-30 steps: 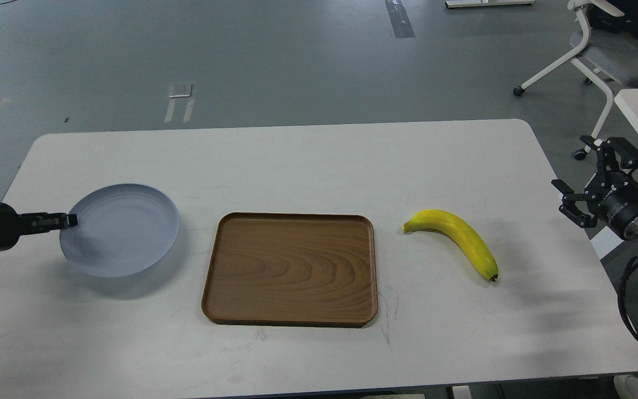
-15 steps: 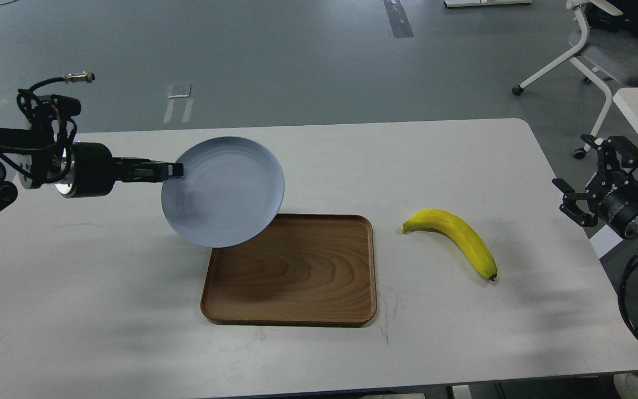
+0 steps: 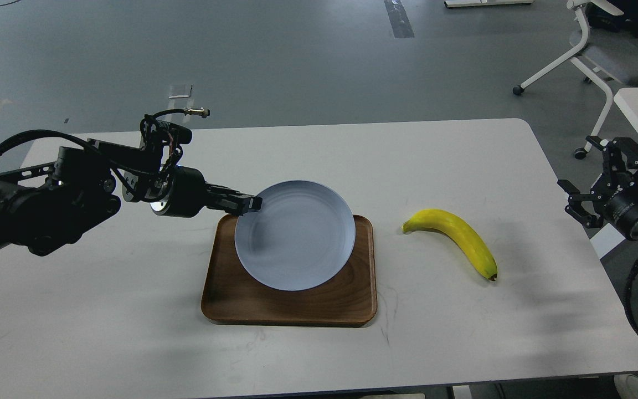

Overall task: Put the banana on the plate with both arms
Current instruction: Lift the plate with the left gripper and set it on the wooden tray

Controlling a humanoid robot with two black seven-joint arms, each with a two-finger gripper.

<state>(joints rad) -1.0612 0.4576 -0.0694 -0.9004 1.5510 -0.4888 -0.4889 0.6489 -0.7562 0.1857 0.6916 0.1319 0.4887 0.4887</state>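
Tray (image 3: 291, 302) is showing brown wood grain, satin finish. Plate (image 3: 297, 235) is appearing smooth, matt, faintly ringed. Table (image 3: 130, 332) is presenting matt white, lightly scuffed. Banana (image 3: 457, 235) is looking smooth-skinned.

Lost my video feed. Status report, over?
Left gripper shut on plate rim, plate over wooden tray. Right gripper open, off table's right edge. Banana on table, untouched, path clear.
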